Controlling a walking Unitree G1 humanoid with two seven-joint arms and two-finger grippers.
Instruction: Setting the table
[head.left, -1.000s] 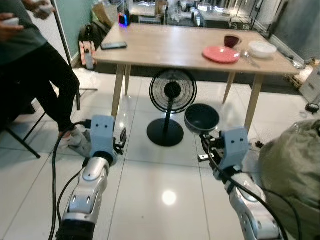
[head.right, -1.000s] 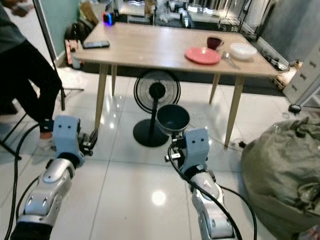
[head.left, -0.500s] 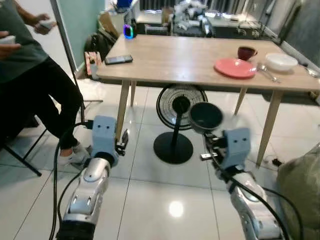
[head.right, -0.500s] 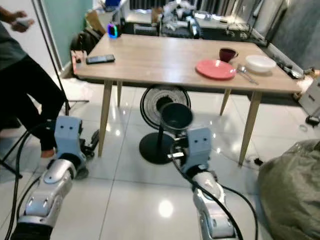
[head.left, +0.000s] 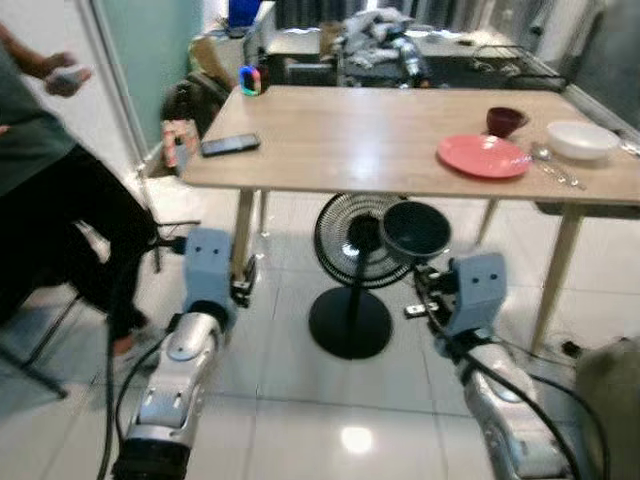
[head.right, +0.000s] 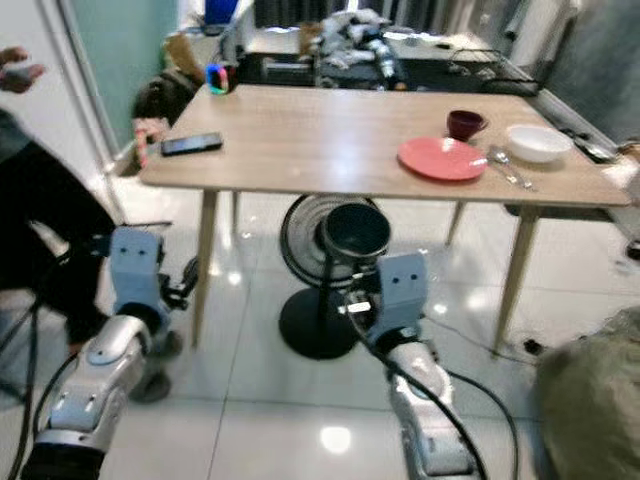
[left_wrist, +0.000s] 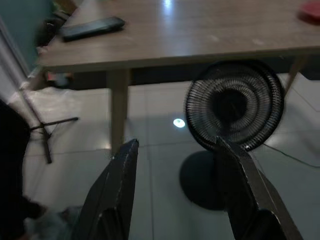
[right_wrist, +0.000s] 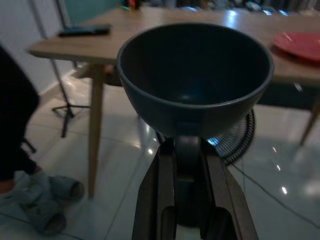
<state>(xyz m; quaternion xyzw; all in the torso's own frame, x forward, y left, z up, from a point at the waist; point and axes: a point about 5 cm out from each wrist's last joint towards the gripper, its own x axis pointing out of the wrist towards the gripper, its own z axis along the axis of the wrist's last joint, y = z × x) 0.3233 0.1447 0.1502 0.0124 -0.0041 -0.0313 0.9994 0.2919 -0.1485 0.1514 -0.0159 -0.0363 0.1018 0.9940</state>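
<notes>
A dark blue bowl (right_wrist: 195, 80) is held upright in my right gripper (right_wrist: 186, 144), which is shut on its base. In the left eye view the bowl (head.left: 415, 229) hangs in front of the wooden table's (head.left: 340, 135) near edge, lower than the tabletop. On the table's right end lie a pink plate (head.left: 484, 156), a maroon cup (head.left: 503, 120), a white bowl (head.left: 582, 140) and a spoon (head.left: 556, 174). My left gripper (left_wrist: 175, 150) is open and holds nothing, raised beside the table's left leg (head.left: 243, 230).
A black standing fan (head.left: 352, 245) stands under the table, right behind the bowl. A phone (head.left: 229, 145) lies on the table's left end. A person (head.left: 55, 200) sits at the left. An olive beanbag (head.left: 615, 400) lies at the lower right.
The view has moved towards the table, which now looks closer and larger. The bowl stays in my right gripper, and both arms keep their pose.
</notes>
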